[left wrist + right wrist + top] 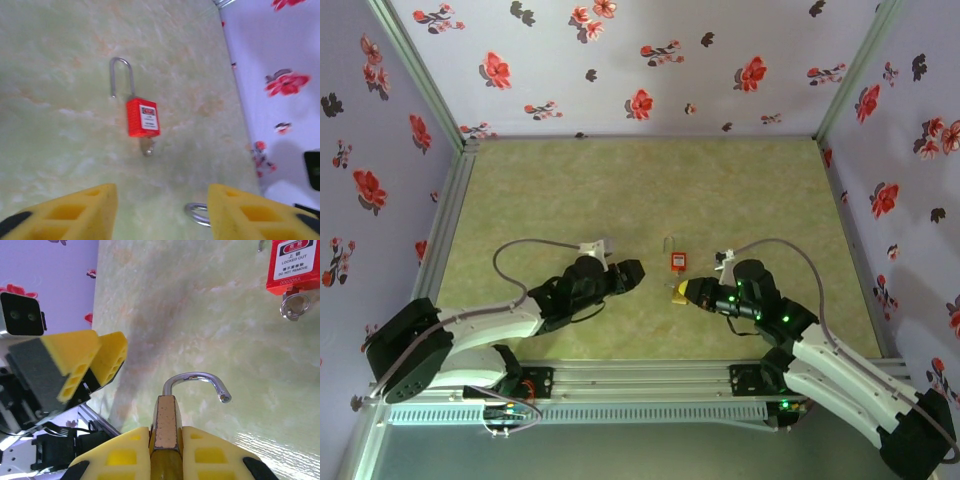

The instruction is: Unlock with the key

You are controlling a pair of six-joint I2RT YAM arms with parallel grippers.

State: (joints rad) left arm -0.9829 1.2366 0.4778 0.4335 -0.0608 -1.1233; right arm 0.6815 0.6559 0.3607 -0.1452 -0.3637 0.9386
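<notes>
Now left jaws gape wide near the red padlock (143, 117), while right jaws clamp a brass padlock (166, 422).

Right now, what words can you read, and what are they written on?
"LOCKED OUT": white label on the red padlock, right wrist view.
"DO NOT REMOVE": same label, the line below.
Characters at the label's top and the code under the words: small, but partly readable.
Left wrist view: the label is too blurred to read.

Left pincer (161, 212) gapes open; right pincer (166, 450) clamped on brass padlock (166, 417); arms low, tips facing.
</notes>
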